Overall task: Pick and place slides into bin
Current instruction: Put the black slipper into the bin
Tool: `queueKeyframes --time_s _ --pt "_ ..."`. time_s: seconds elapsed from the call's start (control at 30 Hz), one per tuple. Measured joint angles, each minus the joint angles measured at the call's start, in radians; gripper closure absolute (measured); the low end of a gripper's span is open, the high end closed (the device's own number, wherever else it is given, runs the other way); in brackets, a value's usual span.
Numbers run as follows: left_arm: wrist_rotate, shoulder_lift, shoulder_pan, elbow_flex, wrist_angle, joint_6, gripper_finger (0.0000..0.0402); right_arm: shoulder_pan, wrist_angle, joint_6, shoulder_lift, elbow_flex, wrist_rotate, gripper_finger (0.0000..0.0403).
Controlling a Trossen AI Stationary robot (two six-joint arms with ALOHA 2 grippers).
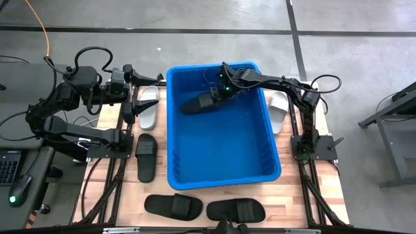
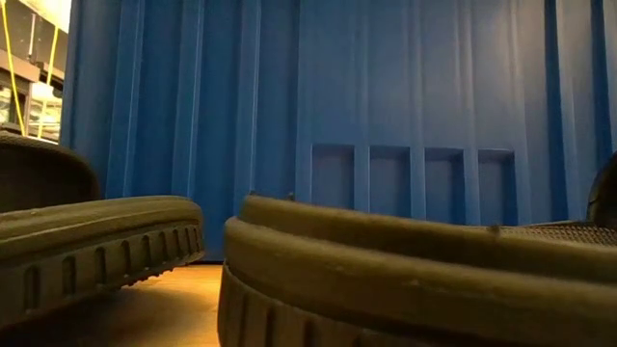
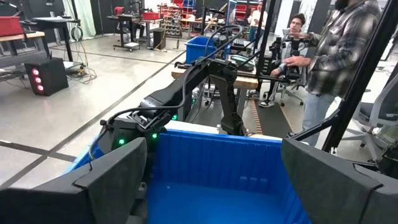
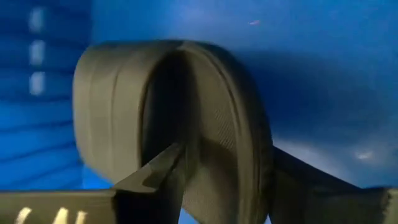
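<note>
The blue bin (image 1: 195, 177) stands mid-table; its near wall fills the low view (image 2: 386, 116). My right gripper (image 1: 220, 93) reaches into the bin's far part from the right and is shut on a black slide (image 1: 198, 103). My left gripper (image 1: 138, 92) is open and empty at the bin's far left corner, over a pale slide (image 1: 148, 109) lying on the table. Another pale slide (image 1: 279, 109) lies right of the bin. A black slide (image 1: 145, 156) lies left of the bin. Two black slides (image 1: 173, 206) (image 1: 235, 210) lie at the near edge. My right gripper pinches the black slide's sole (image 4: 239, 143) between its two fingers. One finger (image 4: 155, 171) reaches into the opening under the ribbed strap (image 4: 106, 106); the other (image 4: 305, 183) is on the underside. The slide is turned on edge inside the bin, pointing toward the table's left.
The bin's inside (image 3: 211, 168) holds nothing but the held slide. In the low view the two near slides (image 2: 96, 241) (image 2: 405, 270) lie close in front of the bin wall. People (image 3: 342, 56) stand beyond the table's right side, next to more benches.
</note>
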Motion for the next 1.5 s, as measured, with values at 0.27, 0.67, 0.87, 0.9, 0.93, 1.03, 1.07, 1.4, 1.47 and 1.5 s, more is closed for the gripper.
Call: queueKeyframes --time_s 0.27,0.67,0.87,0.9,0.93,1.03,1.07,1.4,1.47,1.5 --pt "-0.001 0.000 0.000 0.000 0.000 0.025 0.0043 0.011 -0.030 -0.022 0.000 0.000 0.021 0.0176" --pt "-0.003 0.000 0.000 0.000 0.000 0.025 0.0043 0.009 -0.132 -0.044 -0.001 0.000 0.124 0.0100" --pt "-0.004 0.000 0.000 0.000 0.001 0.039 0.0043 -0.001 -0.111 -0.014 -0.003 0.000 -0.030 0.0100" --pt "-0.004 0.000 0.000 0.000 0.001 0.036 0.0043 -0.001 -0.101 -0.012 -0.004 0.000 -0.054 0.0100" --pt "-0.004 0.000 0.000 0.000 0.002 0.036 0.0043 -0.001 -0.096 -0.012 -0.006 0.000 -0.078 0.0100" --pt "-0.020 0.000 0.000 0.000 0.002 0.041 0.0043 -0.001 -0.095 -0.006 -0.016 0.000 -0.140 0.0100" --pt "-0.023 0.000 0.000 0.000 0.001 0.042 0.0043 -0.001 -0.097 -0.010 -0.022 0.000 -0.160 0.0100" --pt "-0.039 0.000 0.000 0.000 0.001 0.043 0.0043 0.001 -0.126 -0.060 -0.203 0.000 -0.104 0.0100" --pt "-0.040 0.000 0.000 0.000 0.001 0.043 0.0043 0.001 -0.121 -0.072 -0.253 0.000 -0.088 0.0100" --pt "-0.043 0.000 0.000 0.000 0.001 0.047 0.0043 0.001 -0.112 -0.079 -0.277 0.000 -0.078 0.0100"
